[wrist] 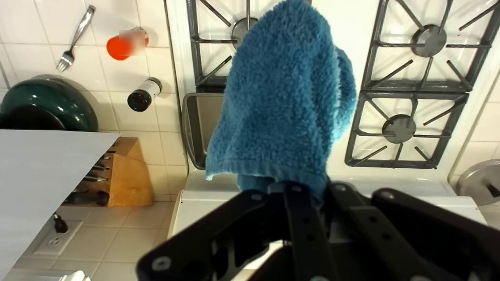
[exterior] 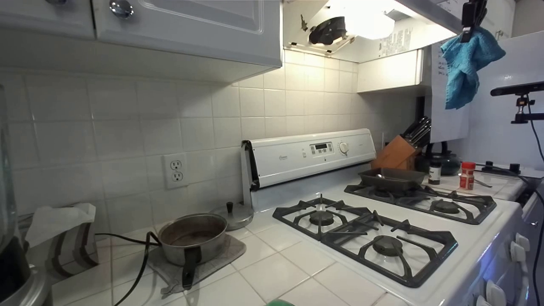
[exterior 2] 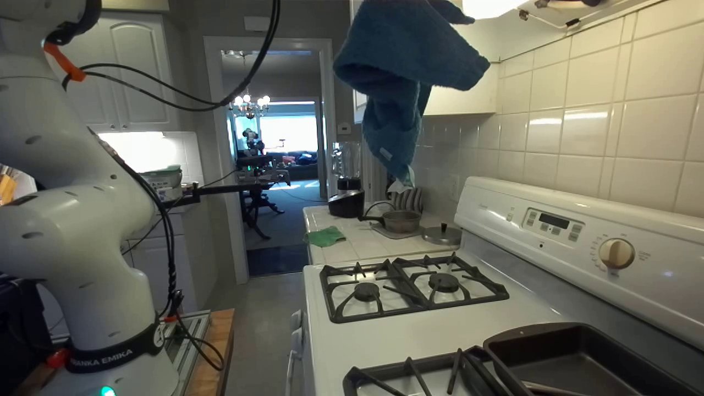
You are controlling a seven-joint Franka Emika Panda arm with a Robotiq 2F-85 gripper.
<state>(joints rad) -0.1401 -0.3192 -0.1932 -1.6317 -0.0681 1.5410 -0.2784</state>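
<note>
jaws pinched tight, the black two-fingered gripper (exterior: pixel 467 33) has hold of a bunched edge of a fuzzy blue terry towel (wrist: pixel 285 97), which hangs limp beneath it. little fabric seems caught, so a tug or a slackened squeeze could let the towel fall. near the gripper, a sideways swing could bend a white sheet of paper (wrist: pixel 43 179). lower down, the towel's loose tip might snag on the upright prongs of the black iron grates (exterior: pixel 369 263) or drag the dark rectangular metal baking pan (exterior: pixel 389 182) askew, if carried too low over the white enamel gas range (exterior 2: pixel 407 335).

counted outward from the gripper: one towel, one baking pan, one range with four dark round burners (exterior: pixel 387 245), the fourth partly hidden under the pan; below and off to the paper's side, one red-capped see-through spice jar (exterior: pixel 466 177), one small black-capped jar with a white label (exterior: pixel 434 172), one silver fork (wrist: pixel 78 37), one glossy dark green kettle (wrist: pixel 58 93), one orange-brown wooden knife block (exterior: pixel 393 154); farthest, off the opposite way, one grey metal lid with a black knob (exterior: pixel 238 219), one black-handled metal saucepan (exterior: pixel 174 250) and one crumpled green cloth (exterior 2: pixel 325 236)
</note>
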